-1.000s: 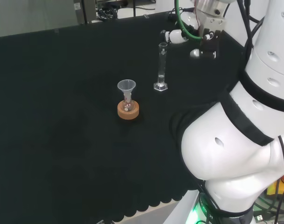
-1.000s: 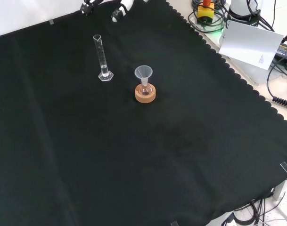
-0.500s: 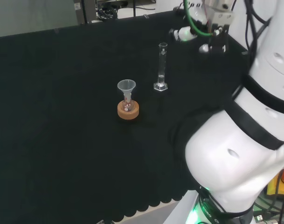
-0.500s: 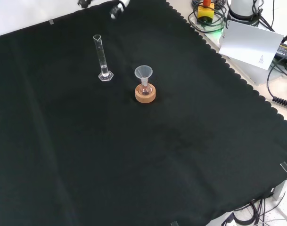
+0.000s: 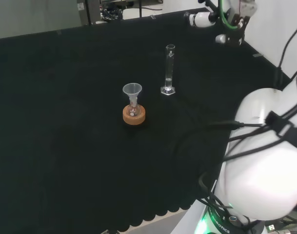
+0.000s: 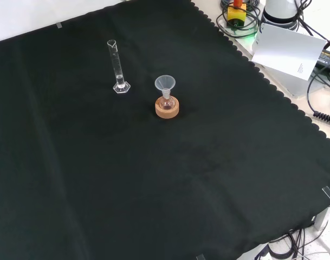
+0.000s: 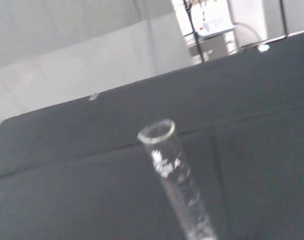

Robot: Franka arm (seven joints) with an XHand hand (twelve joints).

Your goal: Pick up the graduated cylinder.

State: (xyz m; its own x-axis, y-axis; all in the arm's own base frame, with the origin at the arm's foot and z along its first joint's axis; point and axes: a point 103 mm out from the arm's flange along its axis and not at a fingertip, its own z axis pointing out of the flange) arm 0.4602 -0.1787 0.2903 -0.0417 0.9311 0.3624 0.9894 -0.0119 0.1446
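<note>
Cloth (image 6: 170,189) lay black and bare across the low part of the front view, closest to that camera. You had nothing to work with down there.

Higher up, near the middle of that view, a small flask (image 6: 167,103) sat in a cork ring (image 6: 167,109), with a clear funnel (image 6: 165,83) stuck in its neck. You did not need those for this job.

Just up and to the left of them stood the graduated cylinder (image 6: 117,65). It was tall, thin and clear, and it stood upright on its flat foot. Nothing touched it. In the head view the graduated cylinder (image 5: 168,68) was a bit above the middle, up and to the right of the funnel (image 5: 132,89) and the cork ring (image 5: 134,115). In the wrist view its open rim (image 7: 156,131) was close to the camera, and the tube looked tilted there.

Farthest off, at the upper right of the head view, you had the hand (image 5: 221,22). It hung in the air over the back edge of the cloth, well apart from the cylinder. I could not tell if its fingers were curled or straight.

So I think the job was barely begun. You had not grabbed the cylinder yet. You had to bring the hand over, wrap it round the tube, and lift.
</note>
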